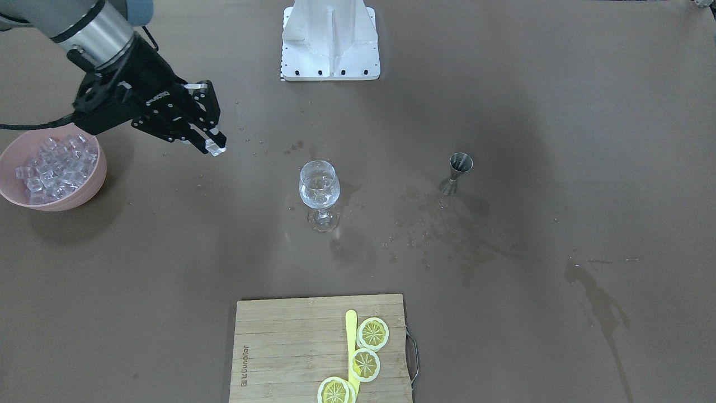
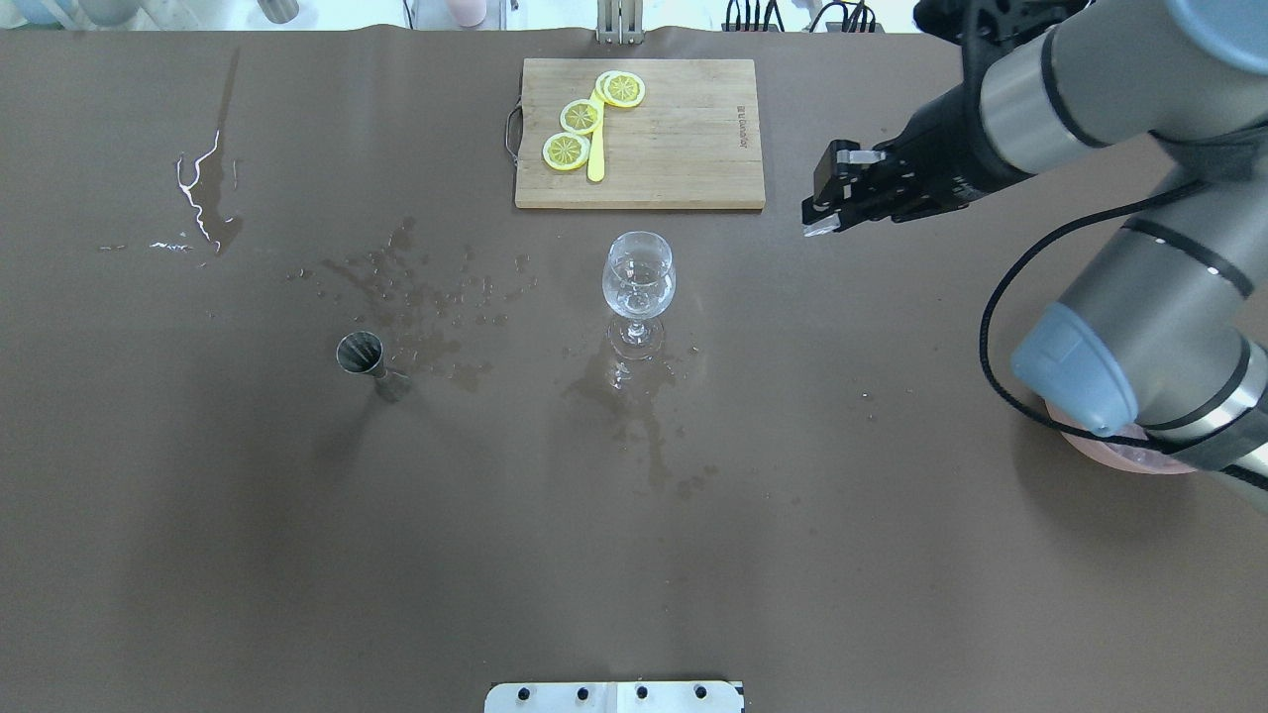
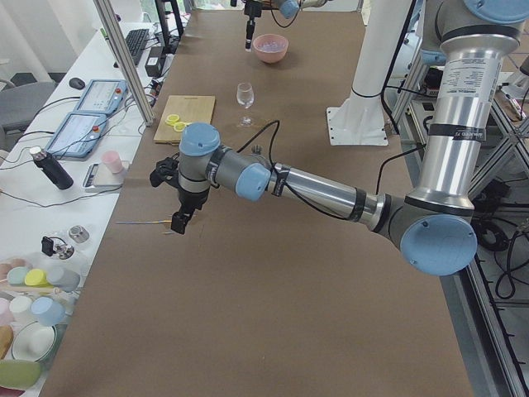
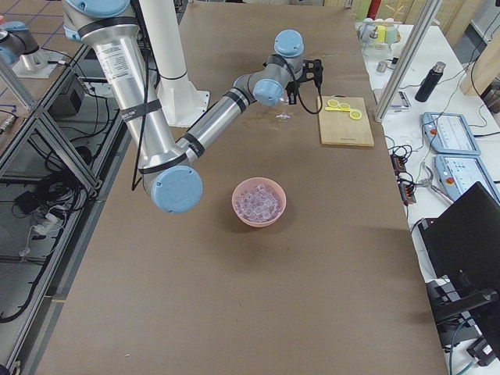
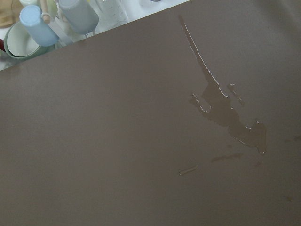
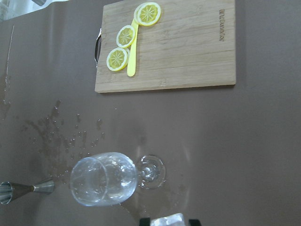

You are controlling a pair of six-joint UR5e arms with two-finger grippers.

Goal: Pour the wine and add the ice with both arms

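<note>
Clear, glossy ice is the business in hand: the right claw [image 1: 208,140] has closed its black fingers narrowly on one small ice cube [image 1: 216,146] and holds it above the brown worktop [image 1: 503,336]. It sits between the pink plastic bowl [image 1: 95,184] and the stemmed clear wine glass [image 1: 319,187], well apart from the glass. The remaining ice cubes [image 1: 56,165] are heaped in the bowl.

To do this step well, I judge the claw should travel level until the cube hangs squarely over the mouth of the glass. It should then come low before letting go, since a long drop could splash or rock the narrow-footed glass. The cube looks slippery, so the grip should not slacken on the way.

The left claw [image 3: 179,222] hangs over the far end of the worktop, and I cannot tell whether it is open or closed.

By count:
- two arms
- one glass
- one small steel jigger [image 1: 457,172]
- one bowl
- one bamboo cutting board [image 1: 291,347]
- one yellow stick-like tool [image 1: 351,336]
- three yellow lemon slices [image 1: 373,333] plainly, with the edge of a possible fourth beneath one
- one cube in the claw
- too many cubes in the bowl to count
</note>
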